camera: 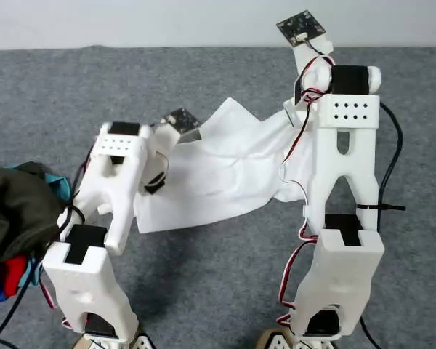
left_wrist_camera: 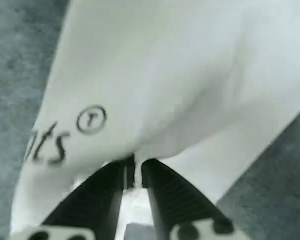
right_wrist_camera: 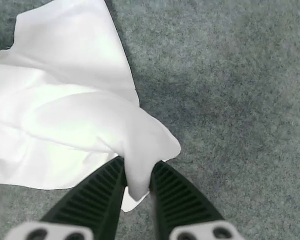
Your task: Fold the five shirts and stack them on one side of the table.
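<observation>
A white shirt [camera: 218, 167] lies spread across the grey table between the two arms, lifted at its right end. In the left wrist view my left gripper [left_wrist_camera: 133, 172] is shut on the white shirt [left_wrist_camera: 165, 75], pinching a fold of cloth beside dark print. My right gripper [right_wrist_camera: 136, 182] is shut on a corner of the white shirt [right_wrist_camera: 65, 120], which hangs bunched between its black fingers [right_wrist_camera: 97, 192] above the carpet. In the high view the left arm [camera: 120, 171] stands at the shirt's left edge and the right arm [camera: 345, 116] at its right edge.
A heap of other shirts [camera: 14, 218], dark olive over teal, red and blue, sits at the table's left edge next to the left arm's base. Grey carpet-like table surface [camera: 225, 283] stretches in front of the white shirt and behind it.
</observation>
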Motion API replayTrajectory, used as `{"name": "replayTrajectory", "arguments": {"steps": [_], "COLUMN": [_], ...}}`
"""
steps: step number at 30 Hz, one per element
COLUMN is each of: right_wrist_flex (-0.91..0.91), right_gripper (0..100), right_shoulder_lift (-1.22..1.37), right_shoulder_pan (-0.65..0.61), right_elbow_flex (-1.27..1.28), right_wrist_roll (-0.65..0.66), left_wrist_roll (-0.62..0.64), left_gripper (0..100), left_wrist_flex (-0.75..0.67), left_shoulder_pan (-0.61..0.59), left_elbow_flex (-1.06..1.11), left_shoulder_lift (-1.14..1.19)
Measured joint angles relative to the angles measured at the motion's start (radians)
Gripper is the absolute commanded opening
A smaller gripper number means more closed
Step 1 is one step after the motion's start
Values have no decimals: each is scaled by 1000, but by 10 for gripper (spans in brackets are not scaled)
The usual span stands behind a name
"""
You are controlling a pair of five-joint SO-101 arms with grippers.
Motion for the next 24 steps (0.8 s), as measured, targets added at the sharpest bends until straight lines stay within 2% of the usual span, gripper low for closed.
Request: {"name": "replayTrajectory", "arguments": {"steps": [6,10,20,24], "right_wrist_flex": [46,77,112,112], "right_gripper": [9,9,9,9], "right_shoulder_lift": [0,0,0,0], "right_shoulder_pan": [-3,-2,-2,5], "right_elbow_flex": [-2,-72,-224,-227], "right_wrist_roll": [0,0,0,0], "left_wrist_roll": [0,-2,-6,-28], "left_gripper": [6,6,9,77], "left_wrist_flex": [222,290,321,321], "left_shoulder_pan": [0,0,0,0], "left_elbow_flex": [-282,-407,-414,-290], "left_shoulder_lift": [-12,-72,-180,-195]}}
